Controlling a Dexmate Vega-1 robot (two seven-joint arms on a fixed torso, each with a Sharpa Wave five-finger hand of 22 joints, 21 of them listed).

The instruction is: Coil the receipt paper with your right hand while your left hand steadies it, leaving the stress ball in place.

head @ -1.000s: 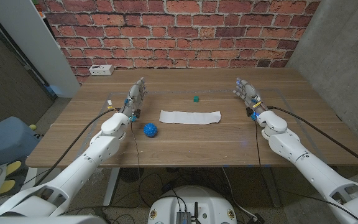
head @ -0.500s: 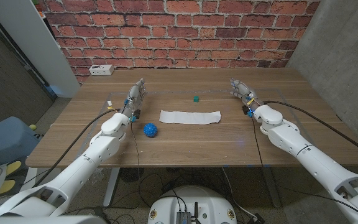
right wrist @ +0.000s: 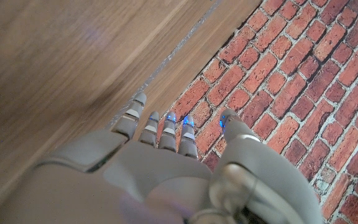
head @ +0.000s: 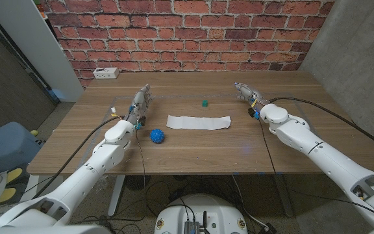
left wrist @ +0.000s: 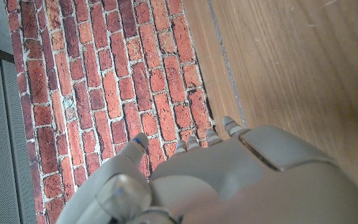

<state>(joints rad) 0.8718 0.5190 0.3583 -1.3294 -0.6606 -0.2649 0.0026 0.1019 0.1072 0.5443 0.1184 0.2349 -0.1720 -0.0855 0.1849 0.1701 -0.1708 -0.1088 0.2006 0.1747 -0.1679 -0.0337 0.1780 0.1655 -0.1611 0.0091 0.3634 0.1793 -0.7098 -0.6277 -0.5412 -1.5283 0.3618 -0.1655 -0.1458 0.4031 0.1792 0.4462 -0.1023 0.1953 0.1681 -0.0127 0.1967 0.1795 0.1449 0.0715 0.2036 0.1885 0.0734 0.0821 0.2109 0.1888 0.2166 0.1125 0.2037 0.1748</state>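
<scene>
Grey-white and empty, the right hand (head: 245, 92) hangs over the far right part of the wooden table (head: 193, 153) with its fingers (right wrist: 182, 130) straight and slightly apart, holding nothing, and the left hand (head: 141, 103) stands likewise at the left with its fingers (left wrist: 194, 144) extended and nothing in them. Between the two, apart from both, the flat white strip of receipt paper (head: 199, 122) lies uncoiled, with the spiky blue stress ball (head: 158, 136) just off its left end nearer the robot and a small green cube (head: 204, 103) beyond it.
</scene>
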